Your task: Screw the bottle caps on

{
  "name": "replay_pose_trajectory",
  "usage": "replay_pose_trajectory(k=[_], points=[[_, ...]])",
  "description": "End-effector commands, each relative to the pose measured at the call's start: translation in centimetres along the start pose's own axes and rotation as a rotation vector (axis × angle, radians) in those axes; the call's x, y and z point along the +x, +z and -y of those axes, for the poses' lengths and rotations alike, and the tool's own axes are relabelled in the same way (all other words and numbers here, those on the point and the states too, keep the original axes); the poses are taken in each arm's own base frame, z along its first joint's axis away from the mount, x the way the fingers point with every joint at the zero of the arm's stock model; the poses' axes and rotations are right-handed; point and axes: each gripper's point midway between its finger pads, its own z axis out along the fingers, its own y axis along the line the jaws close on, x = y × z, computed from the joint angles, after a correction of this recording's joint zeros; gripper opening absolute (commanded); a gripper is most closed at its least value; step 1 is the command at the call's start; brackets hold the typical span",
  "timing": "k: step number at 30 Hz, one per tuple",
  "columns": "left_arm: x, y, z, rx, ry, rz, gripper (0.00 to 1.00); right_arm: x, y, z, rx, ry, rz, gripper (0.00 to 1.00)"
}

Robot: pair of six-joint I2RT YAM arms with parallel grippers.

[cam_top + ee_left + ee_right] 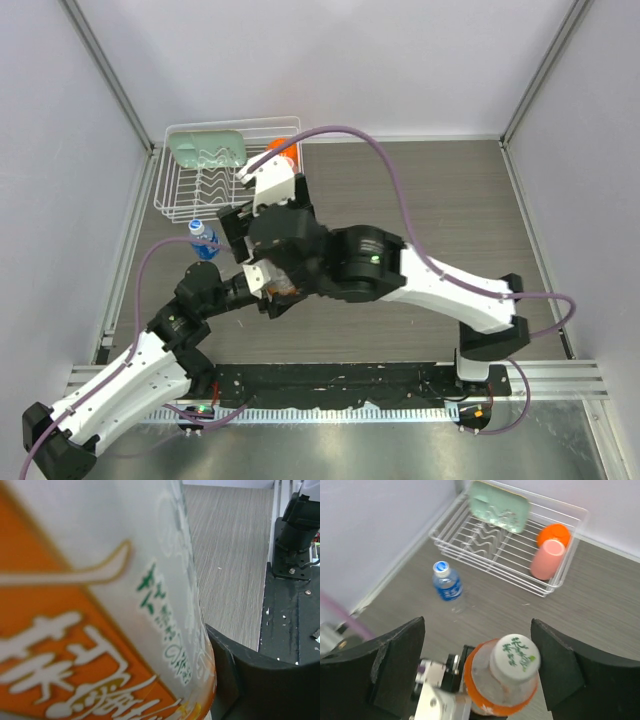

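Orange bottle (490, 705) clamped in left hand (268, 288), white cap (514, 657) on top, right hand (477, 667) apart around it

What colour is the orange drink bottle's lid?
The cap on the orange drink bottle is white with green writing, clearest in the right wrist view.

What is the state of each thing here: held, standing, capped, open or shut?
orange bottle: held by left pincer, white cap on it
blue bottle: upright on table, bluish cap on it
left pincer: shut on orange bottle
right pincer: open, either side of white cap
pink cup: upside down in rack
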Motion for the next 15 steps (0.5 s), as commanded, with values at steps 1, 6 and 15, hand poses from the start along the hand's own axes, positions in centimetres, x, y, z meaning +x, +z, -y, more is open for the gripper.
replay_pose_trajectory(k=[1,6,15], points=[[-3.9,0.1,0.7,0.055,0.074,0.128,0.00,-5.8,-5.7,1.9,-0.332,0.101,0.056,0.91],[-5.3,-0.1,2.7,0.169,0.075,0.175,0.00,-5.9,-8.4,4.7,-0.540,0.069,0.043,0.93],[-7.8,-2.8,9.2,0.582,0.088,0.239,0.00,-4.3,-14.2,2.4,-1.006,-0.101,0.148,0.94]])
